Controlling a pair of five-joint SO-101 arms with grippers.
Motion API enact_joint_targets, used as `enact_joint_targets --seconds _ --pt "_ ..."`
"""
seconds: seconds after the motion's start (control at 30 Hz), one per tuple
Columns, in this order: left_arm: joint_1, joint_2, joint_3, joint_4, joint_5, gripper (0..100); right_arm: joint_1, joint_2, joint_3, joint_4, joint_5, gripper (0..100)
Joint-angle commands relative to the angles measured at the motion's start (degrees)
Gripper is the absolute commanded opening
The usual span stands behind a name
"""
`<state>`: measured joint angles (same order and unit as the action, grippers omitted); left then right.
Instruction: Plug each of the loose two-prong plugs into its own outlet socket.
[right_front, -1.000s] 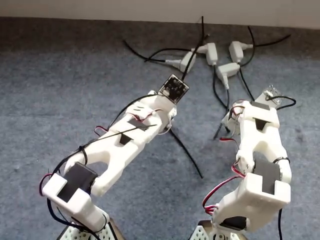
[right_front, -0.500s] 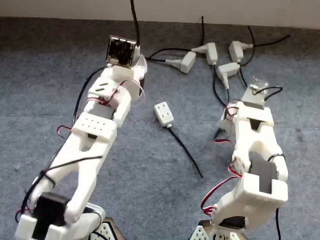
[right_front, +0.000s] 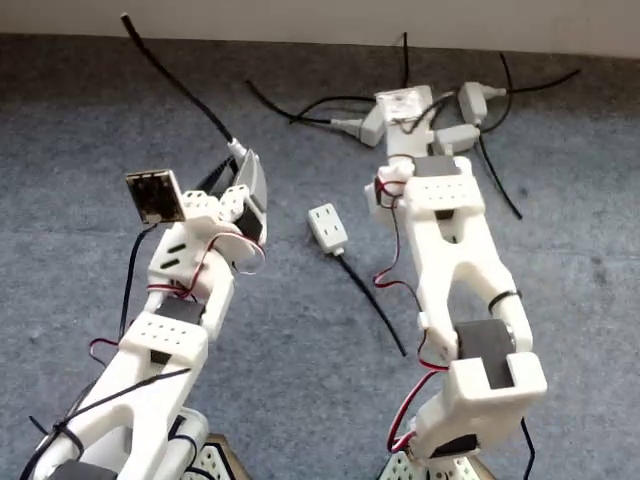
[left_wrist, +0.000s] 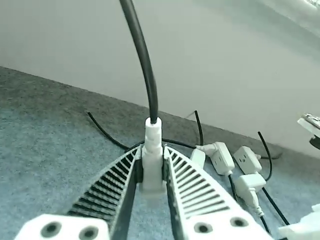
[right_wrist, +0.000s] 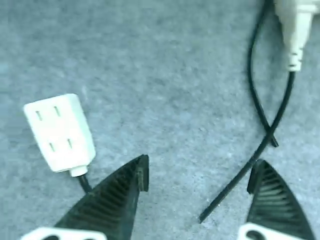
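**One plug in hand, some already joined**

Progress: late, by my read. L gripper (left_wrist: 153, 159) is clamped on a white two-prong plug (left_wrist: 153, 131), held up off the grey carpet (right_front: 90, 150) over its left half. The plug's black cable (right_front: 175, 75) rises toward the far-left corner. Prongs are hidden btwn the fingers, so can't tell which way they face. Socket block (right_front: 328, 225) lies flat mid-carpet btwn the two arms, both outlets empty. The other white plugs & sockets sit in a cluster (right_front: 470, 98) by the far edge, cables tangled. Some are mated, but too small to tell how many pairs. So approx: 1 plug picked, at least 1 inserted, pairings left unclear.

R gripper (right_wrist: 200, 162): fingers spread wide, nothing held, just carpet & a loose cable end (right_wrist: 202, 217) btwn them.

Views cf.: high view gives layout. L arm (right_front: 170, 320) holds its plug near the socket block, and R arm (right_front: 445, 230) is stretched to the far-edge cluster. L wrist view adds grip detail: plug body pinched squarely, cable leaving its back end. R wrist view adds the wide spread, plus a two-outlet socket (right_wrist: 59, 132) just beside one finger & a second plug (right_wrist: 295, 25) farther off. That socket is the mid-carpet one.
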<state>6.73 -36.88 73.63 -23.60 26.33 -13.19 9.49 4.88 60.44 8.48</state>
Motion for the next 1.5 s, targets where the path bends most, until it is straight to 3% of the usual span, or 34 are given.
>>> enact_joint_targets --seconds 0.0,0.3,0.67,1.0,1.17,1.47 --pt "-2.7 -1.8 2.7 -5.1 1.0 1 -5.3 2.2 -6.6 1.6 2.7 31.7" --pt "-4.1 -1.8 5.1 -7.5 0.9 1 -13.0 9.0 -7.7 1.5 6.2 31.7" --pt "-3.3 -1.8 5.1 -7.5 0.9 1 -11.8 16.1 -8.2 -4.0 6.6 31.7" --pt "-3.2 -2.1 5.1 -7.5 1.0 1 -11.6 17.1 -10.7 -2.9 6.6 31.7" --pt "-1.3 -2.5 4.5 -7.8 1.0 1 -7.7 12.5 -13.3 1.5 6.2 31.7" --pt "-1.1 -21.9 17.5 -14.2 0.6 1 -5.4 12.4 -12.5 -0.6 6.1 31.7"
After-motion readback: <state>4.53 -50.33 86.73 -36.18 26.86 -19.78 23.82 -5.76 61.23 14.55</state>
